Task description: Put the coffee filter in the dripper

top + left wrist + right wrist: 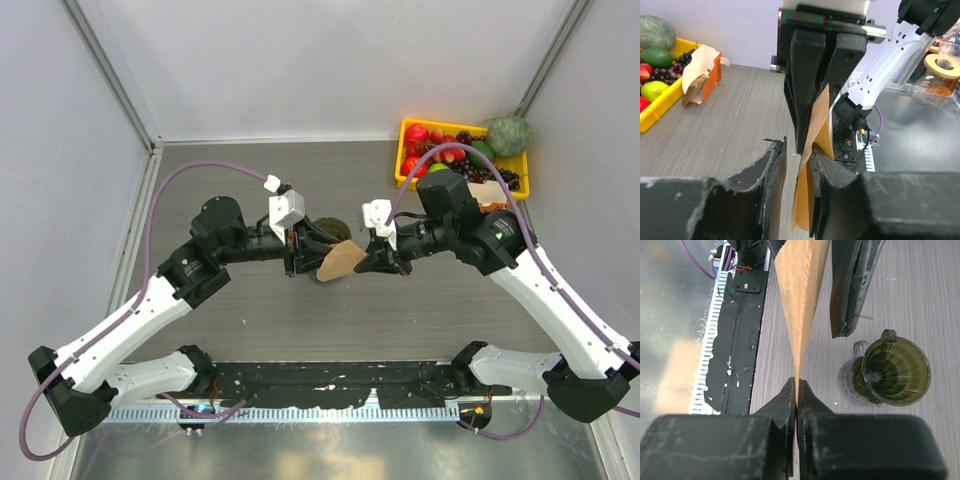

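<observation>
The tan paper coffee filter (340,262) hangs in the air between my two grippers. My right gripper (797,385) is shut on one edge of it, and the paper (800,290) fans away from the pinched tips. My left gripper (797,150) is open around the opposite edge; the filter (805,200) lies against one of its fingers (832,172), with a gap to the other. The dark olive dripper (895,370) stands upright on a clear glass cup just beside and below the filter, its mouth unobstructed. From above, the dripper (332,227) is half hidden behind the left gripper (300,252).
A yellow tray (403,150) of fruit sits at the back right, with an orange-and-white filter box (702,67) beside it. A black mat (330,380) runs along the near edge. A glass vessel with a wooden collar (942,65) shows in the left wrist view.
</observation>
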